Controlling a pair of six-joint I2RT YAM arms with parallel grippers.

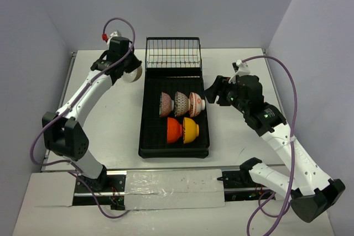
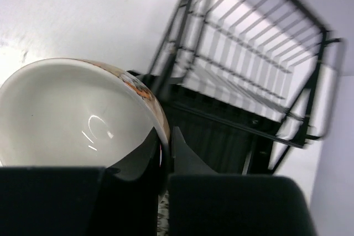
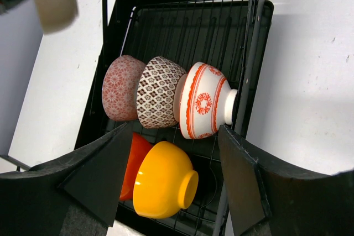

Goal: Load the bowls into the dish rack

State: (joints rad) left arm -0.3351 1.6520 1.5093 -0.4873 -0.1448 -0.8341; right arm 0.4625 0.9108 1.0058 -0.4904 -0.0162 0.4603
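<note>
At the upper left of the top view, the left end effector [image 1: 126, 66] is clamped on the white bowl [image 1: 133, 74] beside the rack [image 1: 149, 131]. Five bowls [image 1: 181, 103] sit in the rack at centre. The right end effector [image 1: 213, 93] stands apart, just right of them.

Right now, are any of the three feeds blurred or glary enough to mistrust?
Left wrist view: the black wire-grid basket is smeared with blur, and small glare streaks sit inside the pale beige round bowl. Right wrist view: the red-on-white patterned bowl is crisp; the beige bowl at top left is soft. Top external view: even light, sharp.
</note>
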